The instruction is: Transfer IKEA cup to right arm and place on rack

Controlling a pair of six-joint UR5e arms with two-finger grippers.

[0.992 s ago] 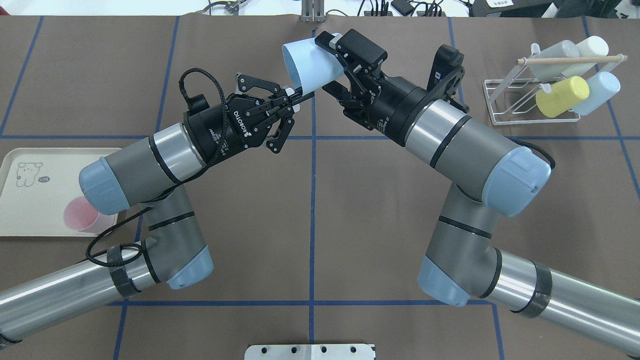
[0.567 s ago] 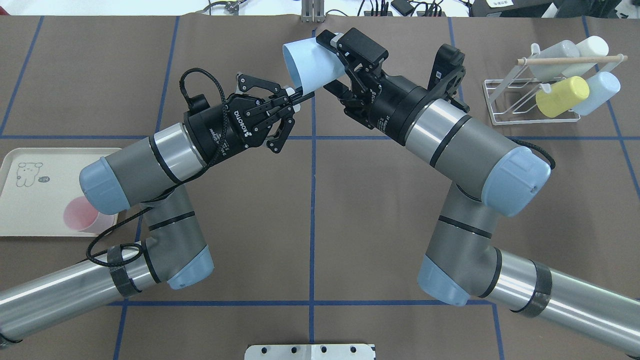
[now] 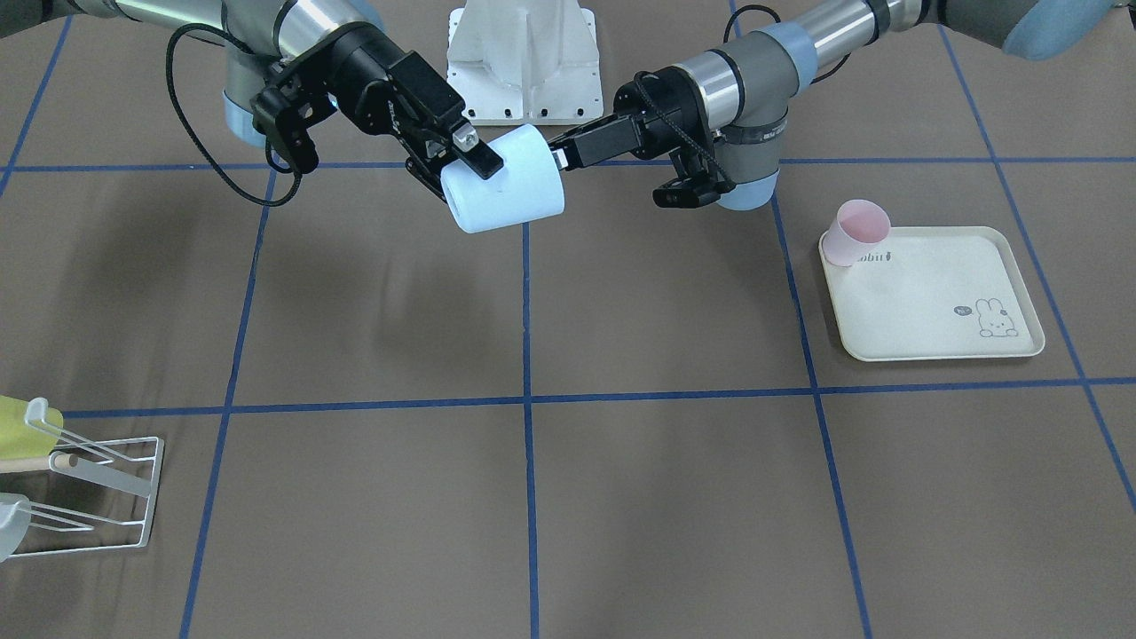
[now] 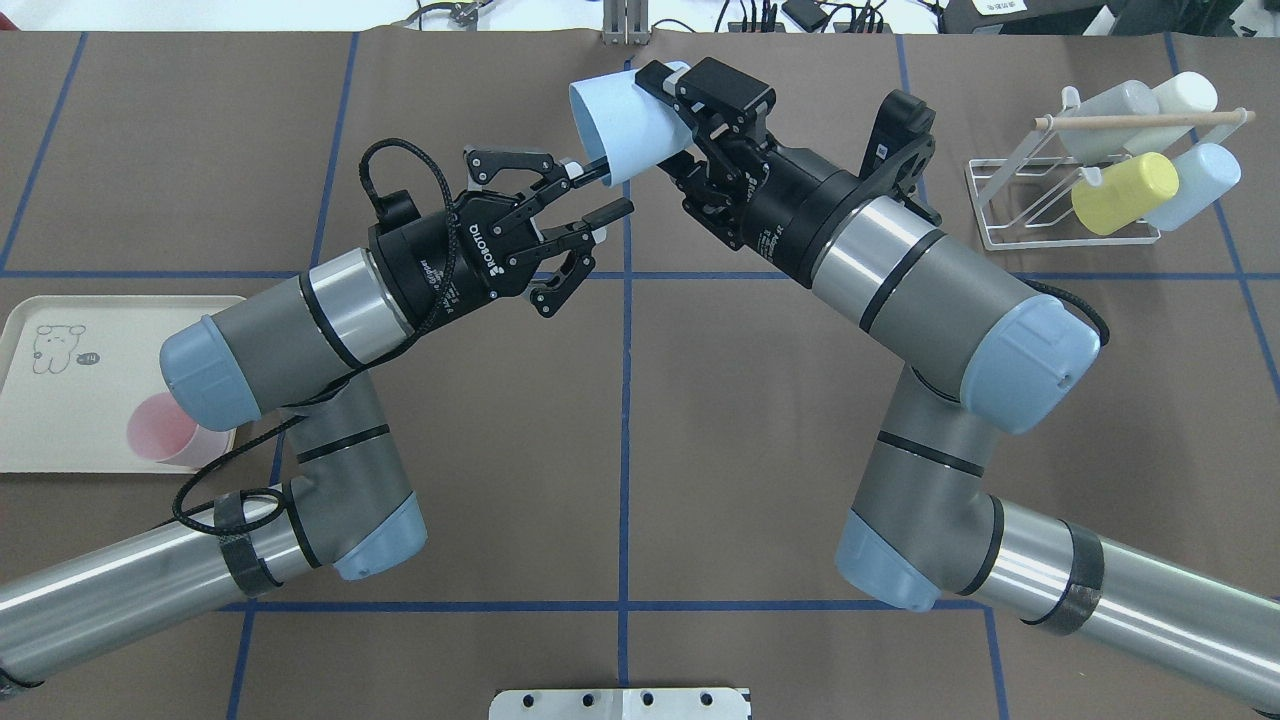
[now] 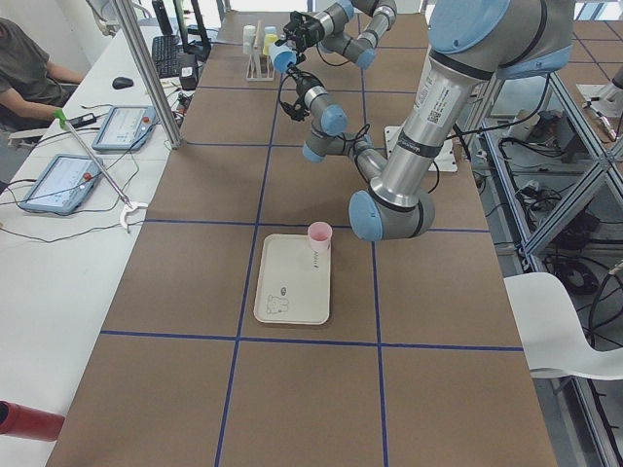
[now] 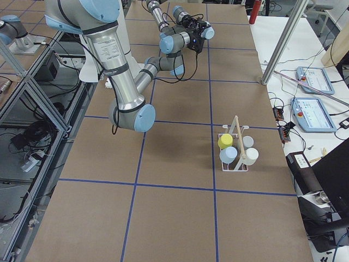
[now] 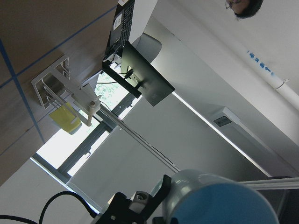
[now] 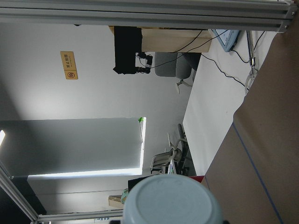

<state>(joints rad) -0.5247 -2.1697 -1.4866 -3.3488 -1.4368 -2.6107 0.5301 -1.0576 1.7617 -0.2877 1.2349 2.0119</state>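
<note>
**While the right gripper [image 4: 676,133] is pinching the cup [image 4: 625,135], the left gripper [image 4: 608,188] is standing open**

Since the left gripper's jaws are sitting spread astride the cup's lower rim, one finger seemingly inside the mouth, it should be backing straight out along its own axis without snagging that rim. The right gripper is clamping the cup across its body toward the closed end, holding it tilted in the air above the table's [image 4: 700,400] far middle. The rack [image 4: 1060,243] is standing well apart on the right.
</note>
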